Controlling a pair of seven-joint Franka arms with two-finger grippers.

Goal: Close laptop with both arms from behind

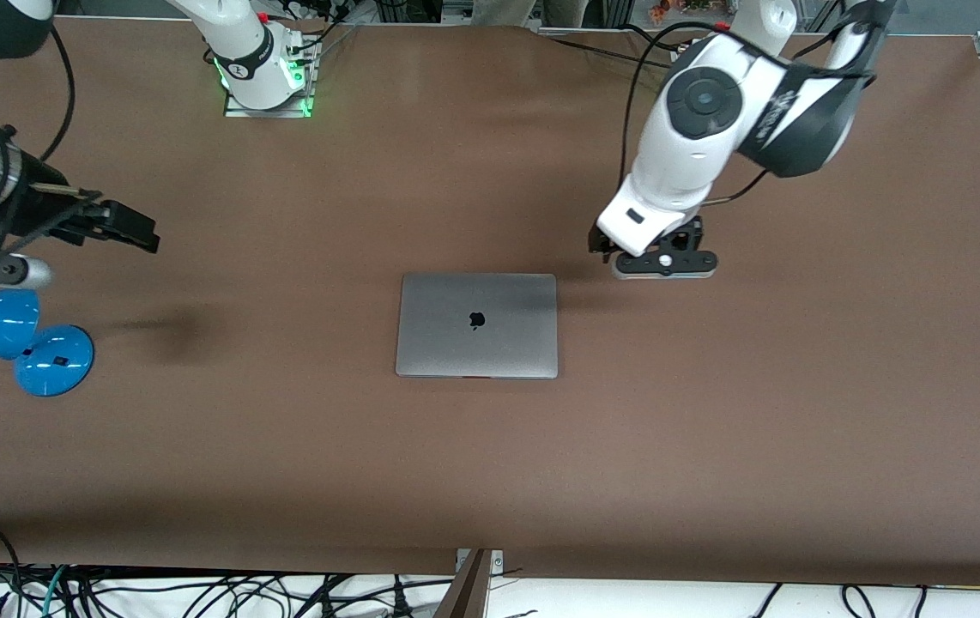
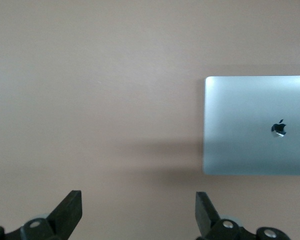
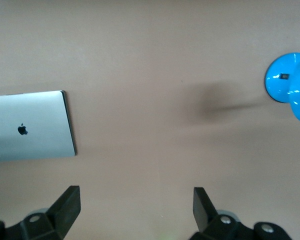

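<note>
The silver-grey laptop (image 1: 477, 325) lies shut and flat in the middle of the brown table, its lid up with the black apple logo showing. It also shows in the left wrist view (image 2: 257, 125) and in the right wrist view (image 3: 30, 126). My left gripper (image 1: 663, 261) is open and empty, well above bare table beside the laptop toward the left arm's end; its fingers (image 2: 70, 210) frame only table. My right gripper (image 1: 131, 228) is open and empty, up over the table toward the right arm's end; its fingers (image 3: 67, 205) frame only table.
A blue lamp (image 1: 27, 339) lies on the table at the right arm's end, below my right gripper in the front view; it also shows in the right wrist view (image 3: 290, 85). Cables hang along the table's near edge (image 1: 198, 592).
</note>
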